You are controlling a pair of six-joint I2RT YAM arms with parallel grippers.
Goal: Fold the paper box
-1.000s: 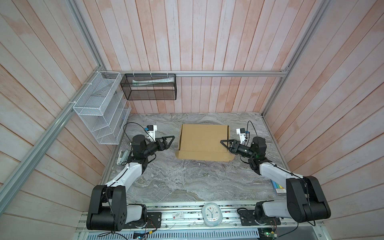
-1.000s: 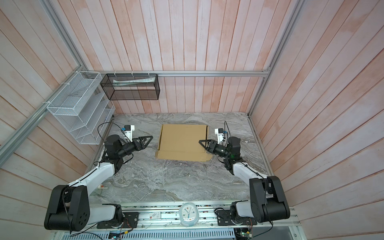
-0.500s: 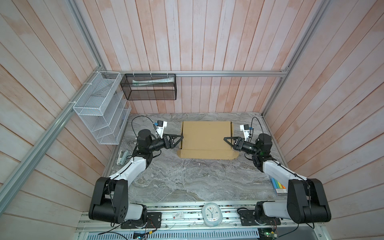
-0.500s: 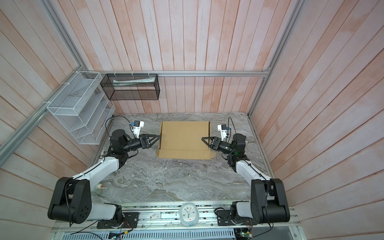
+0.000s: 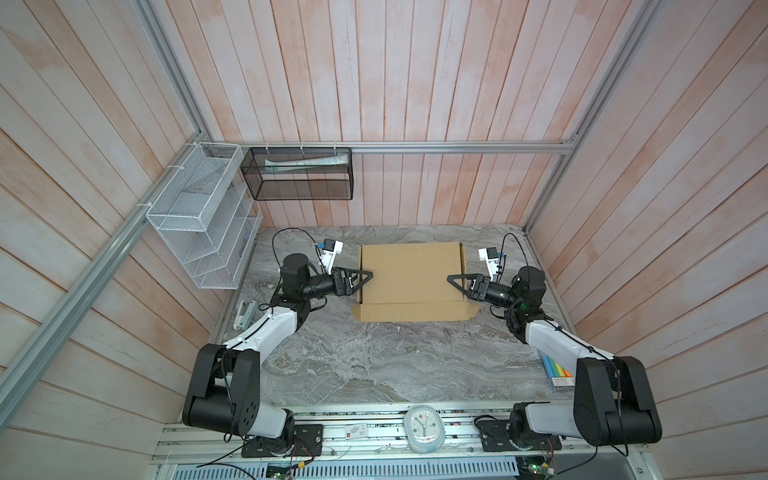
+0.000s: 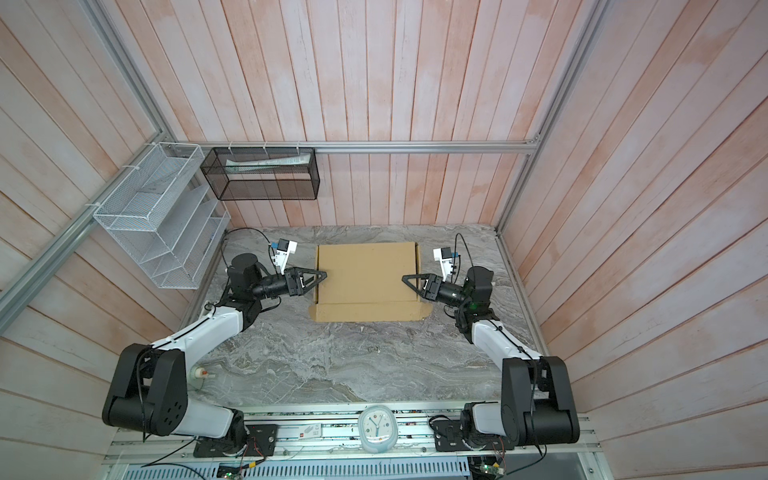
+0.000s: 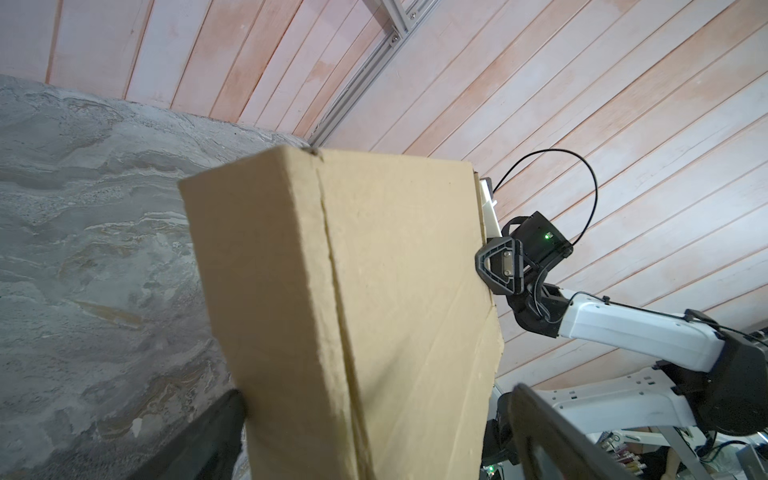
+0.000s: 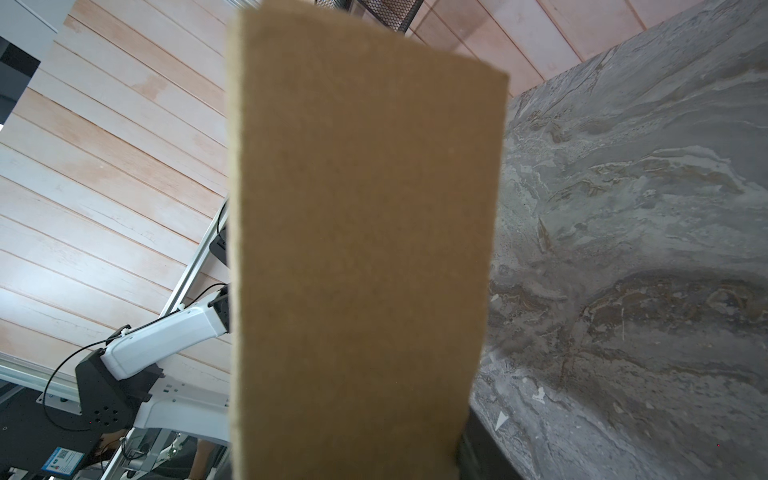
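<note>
Arms brought in: my left tool (image 5: 369,274), released, straddled the box's (image 5: 411,274) side; the right tool's (image 5: 451,278) grip I could not tell; front flap (image 5: 411,318) remained untucked.

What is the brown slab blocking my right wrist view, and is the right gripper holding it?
Observer: It is the paper box, a shallow box with its top panel down, as both top views show. The right gripper is shut on its right end.
Operator: Where is the left gripper? I only see that arm's white link.
Observer: The left gripper is at the box's left end, with its jaws wide open, one on each side of the edge.
Operator: Does the folding look finished?
Observer: Not quite. A long front flap sticks out along the near side, untucked.
</note>
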